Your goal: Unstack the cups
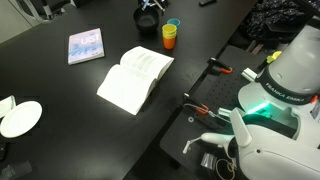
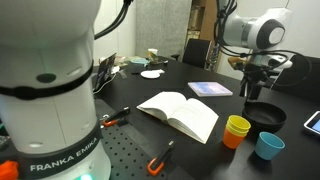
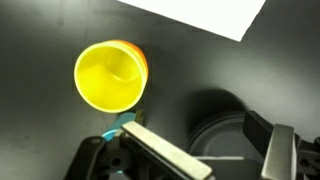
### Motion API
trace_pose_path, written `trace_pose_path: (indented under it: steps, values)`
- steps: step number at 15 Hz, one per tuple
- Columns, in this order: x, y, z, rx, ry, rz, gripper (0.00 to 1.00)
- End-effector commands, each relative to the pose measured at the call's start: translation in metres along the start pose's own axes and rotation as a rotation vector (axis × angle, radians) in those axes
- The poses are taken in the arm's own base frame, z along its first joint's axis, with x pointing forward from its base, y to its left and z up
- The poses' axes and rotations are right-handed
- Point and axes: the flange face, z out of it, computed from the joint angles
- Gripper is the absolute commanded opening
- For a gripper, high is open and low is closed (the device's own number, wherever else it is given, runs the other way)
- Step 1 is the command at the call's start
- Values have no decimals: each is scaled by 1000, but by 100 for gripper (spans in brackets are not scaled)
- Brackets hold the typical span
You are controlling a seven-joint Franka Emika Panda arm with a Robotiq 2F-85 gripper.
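The gripper (image 2: pixel 250 95) hangs over the bowl (image 2: pixel 265 116) with its fingers spread wide and empty. The yellow cup (image 3: pixel 105 78), nested upright in the orange cup (image 2: pixel 233 141), stands just beside the bowl, off to the gripper's side. The blue cup (image 2: pixel 268 146) is next to them.

Only legible txt: "FRANKA EMIKA" on robot base (image 2: pixel 60 158) in both exterior views (image 1: pixel 285 97); book (image 1: pixel 135 78) print unreadable.
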Motion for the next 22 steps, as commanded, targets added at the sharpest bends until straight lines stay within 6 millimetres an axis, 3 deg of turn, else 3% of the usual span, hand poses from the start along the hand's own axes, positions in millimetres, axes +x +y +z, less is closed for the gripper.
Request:
trace_pose_path:
  steps: [1, 4, 8, 18, 22]
  values:
    - [-41, 13, -4, 0, -54, -28, 100]
    - [-57, 24, 7, -36, -75, -36, 100]
    - [-59, 34, 26, -60, -81, -34, 100]
    - [-26, 51, 47, -65, 0, -7, 100]
    - [-19, 49, 55, -39, 25, -14, 100]
